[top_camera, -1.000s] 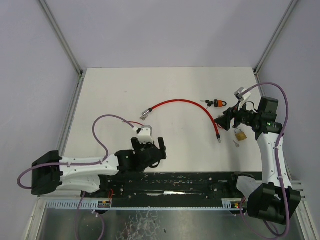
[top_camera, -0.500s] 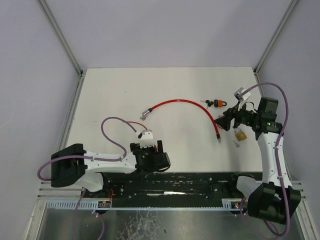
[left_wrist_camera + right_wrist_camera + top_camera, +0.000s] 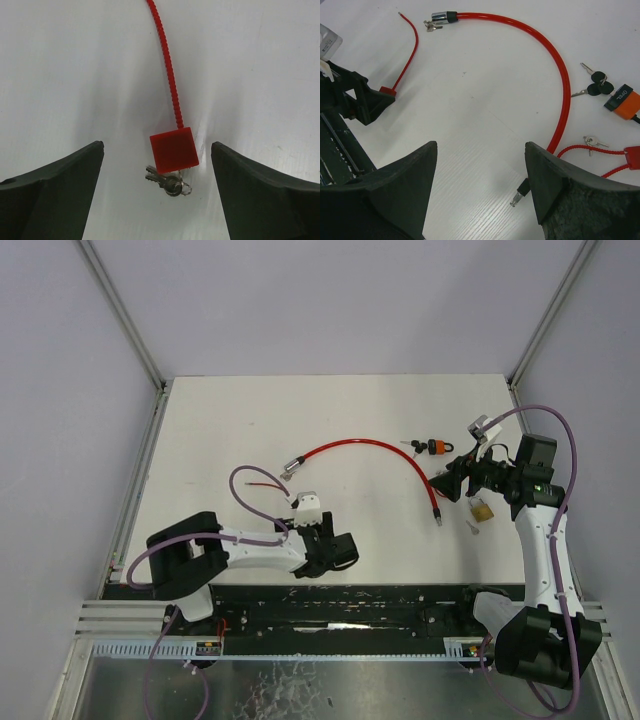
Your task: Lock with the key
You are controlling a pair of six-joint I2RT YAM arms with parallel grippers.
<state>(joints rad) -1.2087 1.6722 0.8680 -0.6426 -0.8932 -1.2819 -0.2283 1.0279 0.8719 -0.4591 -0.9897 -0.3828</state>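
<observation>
Keys just left of padlock, behind cable's right end.

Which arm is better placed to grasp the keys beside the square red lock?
Left. The left gripper is open, with the red lock and keys between its fingers. The right gripper is far away, near the orange padlock.

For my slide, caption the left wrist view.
Open left gripper facing a red lock, its keys and ribbed cable.

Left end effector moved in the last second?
Yes. In the top view the left end effector has shifted right along the near edge: it was straight below the metal cable end and now sits right of it.
</observation>
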